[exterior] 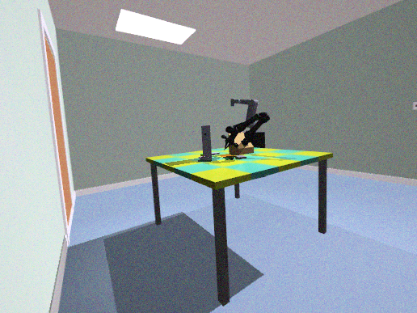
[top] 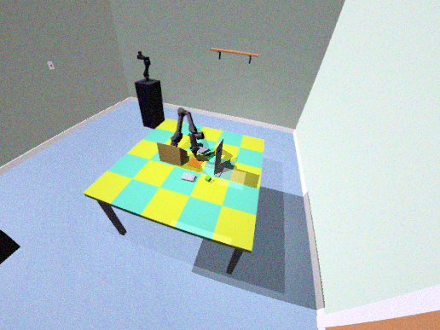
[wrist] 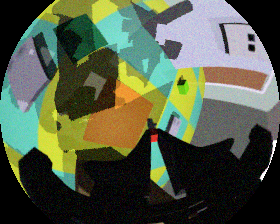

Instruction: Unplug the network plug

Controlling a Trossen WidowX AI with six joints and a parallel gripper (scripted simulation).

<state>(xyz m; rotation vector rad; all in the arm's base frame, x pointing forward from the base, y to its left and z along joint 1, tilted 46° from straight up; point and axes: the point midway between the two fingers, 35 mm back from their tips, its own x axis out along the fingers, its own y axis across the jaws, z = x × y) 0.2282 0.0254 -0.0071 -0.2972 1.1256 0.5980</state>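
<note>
In the top view, the gripper is beside the upright panel, well apart from it, and near the orange square, which I take for the marked one. The plug is too small to make out here.

In the exterior view, the fingers point downward, to the picture's right of the panel. Whether they are already over the square, I cannot tell.

In the wrist view, the pincer is closed on the plug, a small dark and red piece, out of the panel. Its underside and tab are not readable, and the black fingers cover much. The step in hand seems to be carrying to the square: it is better to centre first, level the plug, lower slowly, open only at table contact, then rise straight, away from the panel.
</note>
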